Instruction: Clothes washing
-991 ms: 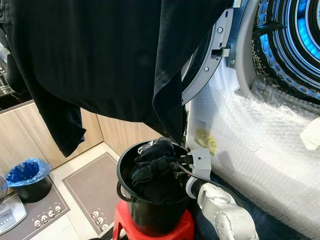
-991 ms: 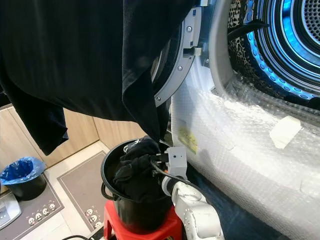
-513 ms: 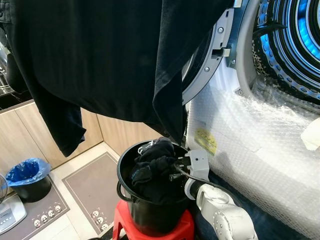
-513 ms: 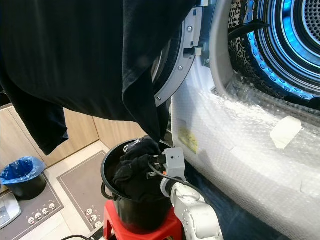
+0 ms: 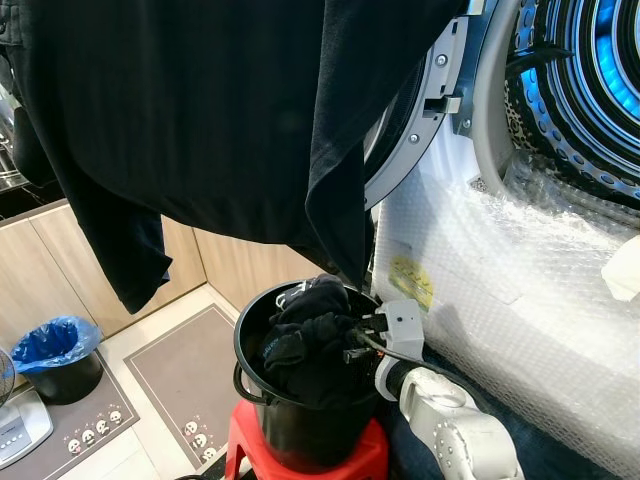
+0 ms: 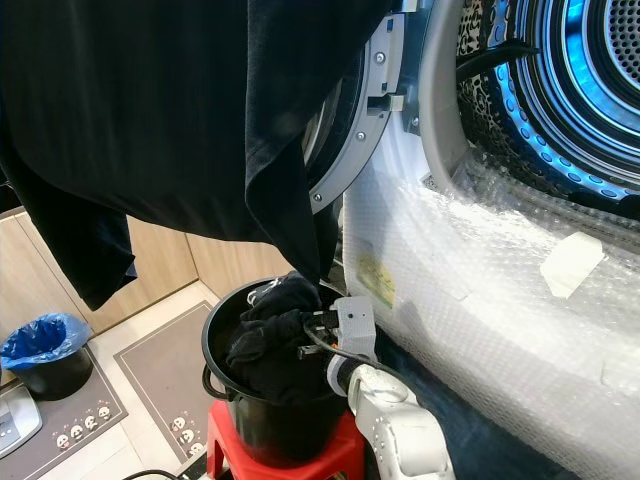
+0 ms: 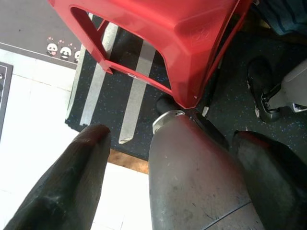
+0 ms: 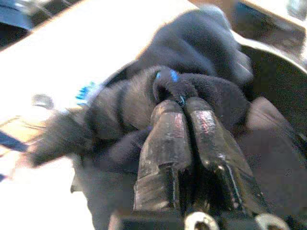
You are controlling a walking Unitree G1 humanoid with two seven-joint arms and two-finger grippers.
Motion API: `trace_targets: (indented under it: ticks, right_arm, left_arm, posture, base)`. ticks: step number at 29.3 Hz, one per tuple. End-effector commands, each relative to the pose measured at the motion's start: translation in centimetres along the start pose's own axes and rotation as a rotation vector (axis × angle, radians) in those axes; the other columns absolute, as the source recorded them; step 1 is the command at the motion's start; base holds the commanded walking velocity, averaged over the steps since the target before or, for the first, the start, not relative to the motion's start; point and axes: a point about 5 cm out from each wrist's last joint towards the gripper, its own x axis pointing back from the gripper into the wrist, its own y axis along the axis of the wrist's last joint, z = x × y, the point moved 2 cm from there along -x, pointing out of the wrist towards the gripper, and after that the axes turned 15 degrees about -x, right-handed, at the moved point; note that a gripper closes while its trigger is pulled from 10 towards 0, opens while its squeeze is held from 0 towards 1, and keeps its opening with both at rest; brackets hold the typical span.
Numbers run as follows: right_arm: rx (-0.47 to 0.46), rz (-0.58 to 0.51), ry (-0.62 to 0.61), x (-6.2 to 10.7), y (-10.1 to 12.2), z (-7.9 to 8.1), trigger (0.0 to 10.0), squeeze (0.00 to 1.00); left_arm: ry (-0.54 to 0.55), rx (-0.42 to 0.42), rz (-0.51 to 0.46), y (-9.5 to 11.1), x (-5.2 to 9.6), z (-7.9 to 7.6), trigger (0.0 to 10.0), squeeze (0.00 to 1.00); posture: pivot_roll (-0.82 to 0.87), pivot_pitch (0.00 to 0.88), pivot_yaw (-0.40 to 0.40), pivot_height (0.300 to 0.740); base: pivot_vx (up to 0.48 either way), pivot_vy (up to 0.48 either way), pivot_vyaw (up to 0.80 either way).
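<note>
The robot's right gripper (image 8: 184,103) reaches into a black bucket (image 5: 300,420) of dark clothes (image 5: 305,340), its two black fingers (image 8: 163,143) pressed together at the tips against a fold of the dark fabric. In the right wrist view the fingertips meet at a bunched ridge of cloth; whether any fabric is actually pinched between them cannot be told. The white right arm (image 5: 450,425) rises from the lower edge of the head view to the bucket's rim on the side nearest the washing machine.

The bucket stands on a red plastic stool (image 5: 250,450), piled above its rim with the dark laundry. A large black garment (image 5: 220,110) hangs across the upper part of the scene, one corner drooping just over the bucket. Behind it is the round open door (image 5: 425,110) of the washing machine (image 5: 520,290), whose white front is wrapped in bubble wrap. The drum (image 5: 590,80) glows blue inside, with a leopard-print cloth (image 5: 520,110) at its edge.

The left gripper (image 7: 168,167) hangs low beside the stool, its fingers (image 7: 72,182) spread well apart and holding nothing, with a leg of the red stool, a dark mat and pale floor tiles beyond them.

On the floor to the robot's left sits a small bin (image 5: 58,365) with a blue liner, on a grey mat (image 5: 190,385) before wooden cabinets (image 5: 60,270).
</note>
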Motion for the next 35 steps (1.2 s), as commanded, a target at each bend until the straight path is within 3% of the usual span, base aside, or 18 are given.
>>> trace_targets:
  ticks: [1, 2, 3, 5, 10, 14, 22, 29, 35]
  right_arm:
    - [0.016, -0.026, 0.092, 0.3, 0.6, 1.2, 0.0, 0.00]
    - [0.043, -0.031, 0.202, 1.1, 0.9, 2.2, 7.3, 0.00]
    - [0.041, -0.026, 0.244, 1.4, 1.0, 2.5, 10.0, 0.00]
    - [0.038, -0.007, 0.373, 2.5, 1.2, 3.3, 10.0, 0.00]
    - [0.110, 0.033, 0.561, 4.8, 1.3, 3.9, 10.0, 0.00]
    - [0.083, 0.064, 0.755, 7.6, 2.4, 4.4, 10.0, 0.00]
    - [0.121, 0.017, 0.770, 9.3, 5.3, 2.5, 10.0, 0.00]
    - [0.155, -0.164, 0.756, 12.9, 11.3, -0.5, 10.0, 0.00]
    - [0.237, -0.280, 0.719, 15.7, 15.5, -1.5, 10.0, 0.00]
  left_arm:
    - [-0.010, -0.020, 0.021, -0.6, 0.1, -0.2, 10.0, 0.00]
    - [-0.012, -0.021, 0.023, -0.6, 0.1, -0.3, 10.0, 0.00]
    - [-0.013, -0.022, 0.023, -0.7, 0.1, -0.3, 10.0, 0.00]
    - [-0.015, -0.021, 0.026, -0.7, 0.1, -0.4, 10.0, 0.00]
    - [-0.017, -0.019, 0.032, -0.9, 0.1, -0.6, 10.0, 0.00]
    - [-0.017, -0.016, 0.034, -1.0, 0.1, -0.6, 10.0, 0.00]
    - [-0.018, -0.021, 0.035, -1.0, 0.1, -0.6, 10.0, 0.00]
    - [-0.017, -0.020, 0.037, -1.1, 0.1, -0.5, 10.0, 0.00]
    - [-0.017, -0.023, 0.039, -1.1, 0.1, -0.4, 10.0, 0.00]
  posture:
    - [-0.08, 0.000, -0.002, 0.740]
    - [-0.08, 0.000, -0.001, 0.740]
    - [-0.08, 0.000, -0.001, 0.740]
    - [-0.08, 0.000, -0.002, 0.740]
    - [-0.08, 0.000, -0.003, 0.740]
    - [-0.09, 0.000, 0.000, 0.740]
    - [-0.10, 0.000, 0.008, 0.740]
    - [-0.10, 0.000, 0.014, 0.740]
    - [-0.11, 0.000, 0.019, 0.740]
  base:
    - [0.000, 0.000, 0.00]
    - [0.000, 0.000, 0.00]
    - [0.000, 0.000, 0.00]
    - [0.000, 0.000, 0.00]
    - [0.000, 0.000, 0.00]
    - [0.000, 0.000, 0.00]
    - [0.000, 0.000, 0.00]
    - [0.000, 0.000, 0.00]
    - [0.000, 0.000, 0.00]
